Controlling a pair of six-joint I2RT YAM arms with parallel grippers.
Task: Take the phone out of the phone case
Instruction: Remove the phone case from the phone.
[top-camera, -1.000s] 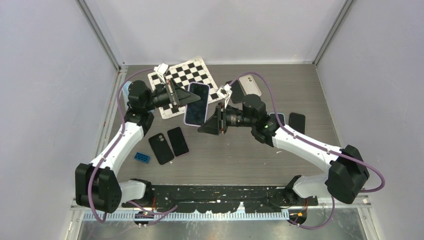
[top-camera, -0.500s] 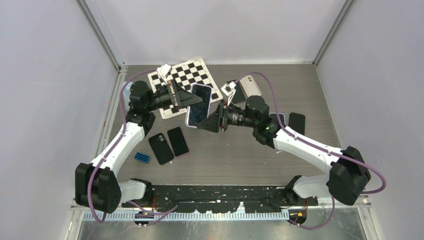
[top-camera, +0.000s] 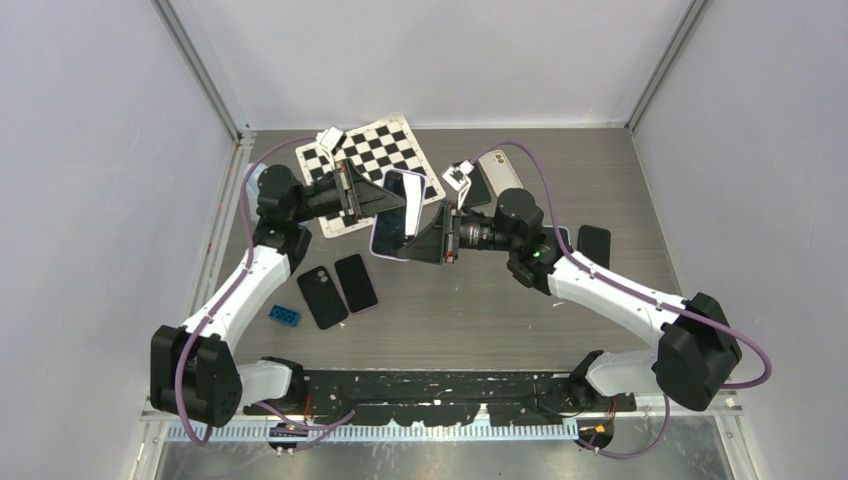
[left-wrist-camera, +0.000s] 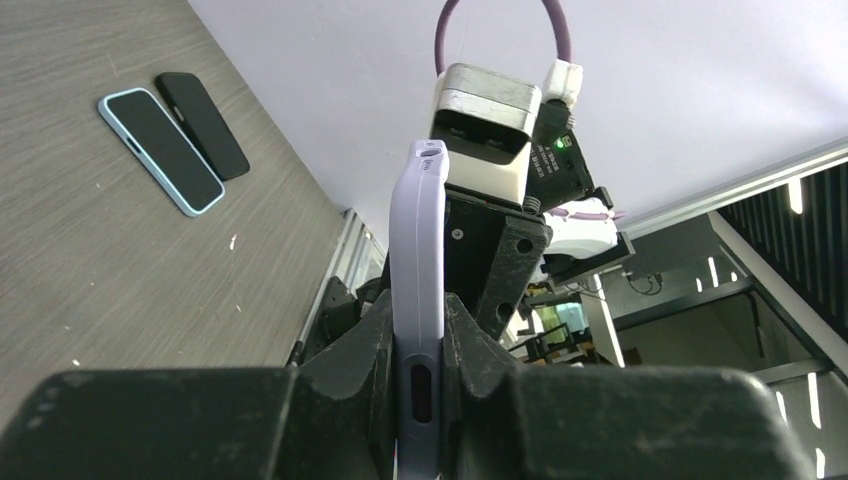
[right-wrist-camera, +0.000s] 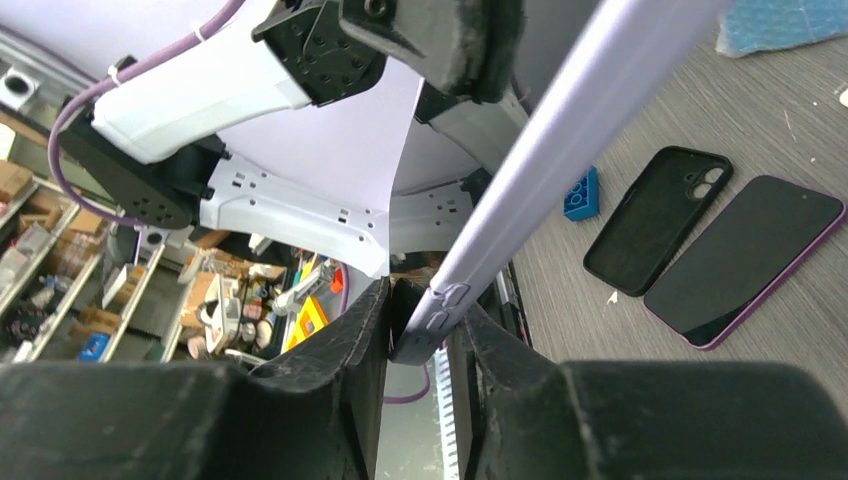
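two grippers now meet on the phone (top-camera: 393, 215), mid-air, still in its lilac case (left-wrist-camera: 420, 250): left gripper (left-wrist-camera: 420, 335) clamps one end; right gripper (right-wrist-camera: 425, 320) has just moved in, jaws narrowly straddling the other, grip unclear. peel looks next.

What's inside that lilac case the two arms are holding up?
A phone: its shiny screen shows from above. The lilac case wraps its back and edges, so those are hidden.
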